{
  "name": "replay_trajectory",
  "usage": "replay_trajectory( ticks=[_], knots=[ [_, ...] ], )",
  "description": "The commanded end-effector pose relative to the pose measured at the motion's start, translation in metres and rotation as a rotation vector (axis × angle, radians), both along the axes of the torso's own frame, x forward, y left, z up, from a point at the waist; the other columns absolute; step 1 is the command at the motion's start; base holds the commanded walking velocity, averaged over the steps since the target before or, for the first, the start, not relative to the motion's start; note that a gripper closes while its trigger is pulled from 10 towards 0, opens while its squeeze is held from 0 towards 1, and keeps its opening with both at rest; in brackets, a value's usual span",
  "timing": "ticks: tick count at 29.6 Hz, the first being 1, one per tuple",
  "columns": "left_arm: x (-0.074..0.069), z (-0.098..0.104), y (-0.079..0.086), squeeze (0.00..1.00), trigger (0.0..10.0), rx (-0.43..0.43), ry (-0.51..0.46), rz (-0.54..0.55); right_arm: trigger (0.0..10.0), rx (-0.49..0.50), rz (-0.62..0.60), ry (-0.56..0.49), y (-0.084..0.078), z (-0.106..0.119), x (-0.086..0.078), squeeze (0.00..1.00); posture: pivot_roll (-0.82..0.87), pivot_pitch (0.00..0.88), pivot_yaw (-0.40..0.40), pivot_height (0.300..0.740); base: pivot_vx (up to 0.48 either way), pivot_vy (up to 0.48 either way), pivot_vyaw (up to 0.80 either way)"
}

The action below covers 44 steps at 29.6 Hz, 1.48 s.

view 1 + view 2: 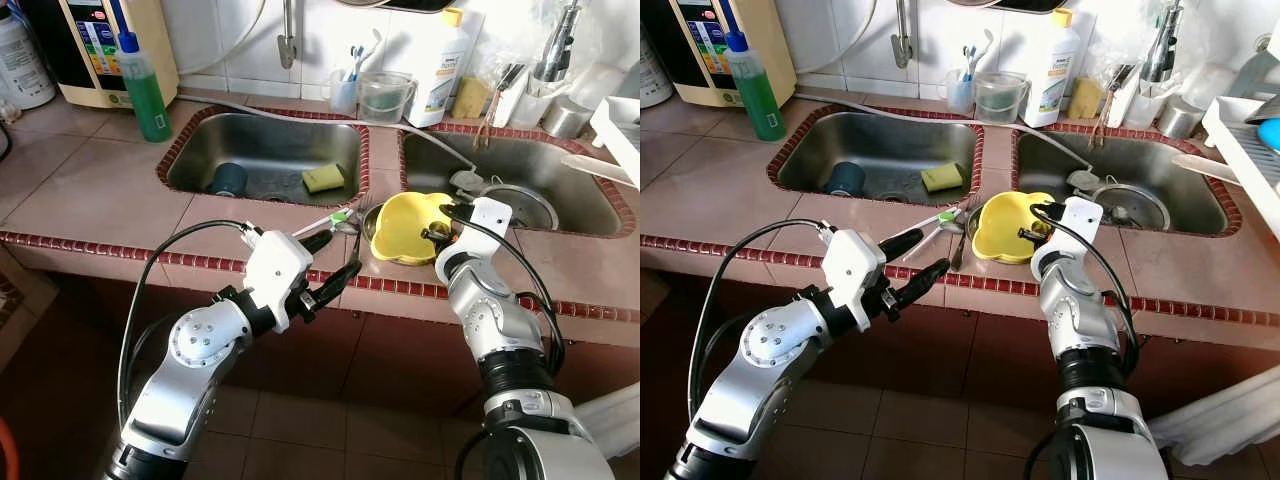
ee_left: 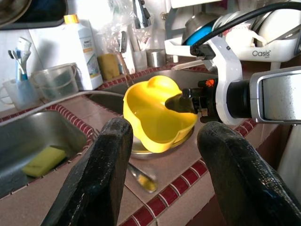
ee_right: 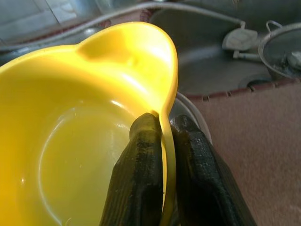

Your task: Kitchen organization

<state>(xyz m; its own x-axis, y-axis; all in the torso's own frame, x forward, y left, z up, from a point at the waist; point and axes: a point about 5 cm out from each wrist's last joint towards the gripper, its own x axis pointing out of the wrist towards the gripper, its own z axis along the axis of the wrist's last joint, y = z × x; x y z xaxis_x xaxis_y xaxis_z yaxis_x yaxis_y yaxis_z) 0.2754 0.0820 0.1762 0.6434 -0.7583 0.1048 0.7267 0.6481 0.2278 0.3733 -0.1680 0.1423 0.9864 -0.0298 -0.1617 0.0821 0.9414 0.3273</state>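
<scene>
**Right gripper pinches the yellow bowl on the strip between the sinks**

The yellow bowl (image 1: 405, 226) sits tilted on the tiled desk (image 1: 100, 190), on the strip between the left sink (image 1: 265, 155) and the right sink (image 1: 520, 180); under it lies a metal bowl (image 2: 141, 147), its rim showing at the yellow bowl's edge; the right gripper (image 3: 162, 155) has its jaws clamped on the bowl's rim, one finger inside the bowl and one outside, as the right wrist view shows plainly.

The left gripper (image 1: 915, 258) hangs just in front of the desk's red-tiled edge, its jaws apart and holding nothing, pointed toward the bowl; just beyond its fingers, beside the bowl, lie a fork (image 1: 358, 222) and a toothbrush with a green head (image 1: 330, 220), both on the desk.

In the left sink rest a yellow sponge (image 1: 323, 178) and a dark blue cup (image 1: 229, 179) on its side; a green bottle (image 1: 143, 88) stands at the sink's far left corner; against the back wall stand a clear measuring jug (image 1: 384, 97) and a white bottle with a yellow cap (image 1: 440, 70).
</scene>
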Motion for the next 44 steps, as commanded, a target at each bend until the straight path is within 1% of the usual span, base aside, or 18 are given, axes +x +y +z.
replay_trajectory(
  ticks=[1, 6, 10, 15, 17, 18, 19, 20, 21, 23, 24, 25, 31, 32, 36, 39, 41, 44],
  knots=[
    [0.002, 0.003, 0.000, 0.00, 10.0, 0.001, -0.017, 0.003, 0.0, 0.023, -0.003, -0.049, -0.001, 0.009, 0.001, 0.00, -0.09, 0.052, -0.025, 0.740, 0.000, 0.000, 0.00],
    [0.004, 0.005, 0.001, 0.00, 10.0, 0.001, -0.023, 0.007, 0.0, 0.061, 0.009, -0.113, 0.000, 0.019, 0.003, 0.00, -0.08, 0.048, -0.023, 0.740, 0.000, 0.000, 0.00],
    [0.006, 0.007, 0.001, 0.00, 10.0, 0.000, -0.030, 0.008, 0.0, 0.074, 0.008, -0.137, -0.001, 0.025, 0.005, 0.00, -0.08, 0.043, -0.021, 0.740, 0.000, 0.000, 0.00],
    [0.009, 0.008, 0.002, 0.00, 10.0, -0.011, -0.027, 0.014, 0.0, 0.065, -0.004, -0.181, -0.002, 0.032, 0.007, 0.00, -0.09, 0.030, -0.020, 0.740, 0.000, 0.000, 0.00],
    [0.010, 0.008, 0.002, 0.00, 10.0, -0.016, -0.027, 0.017, 0.0, 0.034, 0.000, -0.221, -0.002, 0.037, 0.006, 0.00, -0.09, 0.027, -0.020, 0.740, 0.000, 0.000, 0.00],
    [0.012, 0.009, 0.002, 0.00, 10.0, -0.027, -0.025, 0.026, 3.2, -0.010, 0.010, -0.269, -0.002, 0.043, 0.006, 0.00, -0.08, 0.021, -0.022, 0.740, 0.000, 0.000, 0.00],
    [0.013, 0.010, 0.003, 0.00, 10.0, -0.035, -0.024, 0.032, 4.6, -0.034, 0.016, -0.290, -0.002, 0.046, 0.006, 0.00, -0.08, 0.021, -0.022, 0.740, 0.000, 0.000, 0.00],
    [0.014, 0.011, 0.003, 0.00, 10.0, -0.046, -0.020, 0.039, 9.4, -0.053, 0.015, -0.312, -0.002, 0.049, 0.005, 0.00, -0.08, 0.017, -0.024, 0.740, 0.000, 0.000, 0.00],
    [0.016, 0.012, 0.004, 0.00, 10.0, -0.058, -0.017, 0.048, 10.0, -0.065, 0.012, -0.335, -0.002, 0.052, 0.005, 0.00, -0.08, 0.017, -0.024, 0.740, 0.000, 0.000, 0.00],
    [0.017, 0.012, 0.005, 0.00, 10.0, -0.063, -0.017, 0.055, 10.0, -0.074, 0.012, -0.348, -0.003, 0.055, 0.005, 0.00, -0.08, 0.013, -0.026, 0.740, 0.000, 0.000, 0.00],
    [0.020, 0.013, 0.006, 0.00, 10.0, -0.069, -0.019, 0.072, 10.0, -0.099, 0.012, -0.380, -0.003, 0.059, 0.005, 0.00, -0.08, 0.010, -0.027, 0.740, 0.000, 0.000, 0.00],
    [0.023, 0.014, 0.010, 0.00, 10.0, -0.087, -0.014, 0.101, 10.0, -0.142, 0.013, -0.404, -0.002, 0.062, 0.004, 0.00, -0.08, 0.010, -0.027, 0.740, 0.000, 0.000, 0.00],
    [0.035, 0.019, 0.021, 0.00, 10.0, -0.159, 0.004, 0.201, 10.0, -0.211, 0.018, -0.462, 0.004, 0.064, -0.001, 0.00, -0.08, 0.000, -0.035, 0.740, 0.000, 0.000, 0.00],
    [0.037, 0.020, 0.024, 0.00, 10.0, -0.173, 0.010, 0.227, 10.0, -0.237, 0.020, -0.485, 0.005, 0.064, -0.003, 0.00, -0.08, 0.000, -0.037, 0.740, 0.000, 0.000, 0.00],
    [0.041, 0.020, 0.031, 0.00, 10.0, -0.206, 0.024, 0.277, 10.0, -0.264, 0.037, -0.554, 0.011, 0.066, -0.010, 0.00, -0.07, 0.000, -0.040, 0.740, 0.000, 0.000, 0.00],
    [0.042, 0.020, 0.034, 0.00, 10.0, -0.227, 0.042, 0.297, 10.0, -0.263, 0.039, -0.575, 0.014, 0.066, -0.012, 0.00, -0.07, 0.000, -0.042, 0.740, 0.000, 0.000, 0.00],
    [0.044, 0.016, 0.038, 0.00, 10.0, -0.225, 0.057, 0.325, 10.0, -0.290, 0.060, -0.594, 0.019, 0.066, -0.015, 0.00, -0.07, 0.000, -0.045, 0.740, 0.000, 0.000, 0.00],
    [0.045, 0.013, 0.042, 0.00, 10.0, -0.217, 0.065, 0.356, 10.0, -0.296, 0.070, -0.613, 0.020, 0.065, -0.019, 0.00, -0.07, 0.000, -0.043, 0.740, 0.000, 0.000, 0.00]
  ],
)
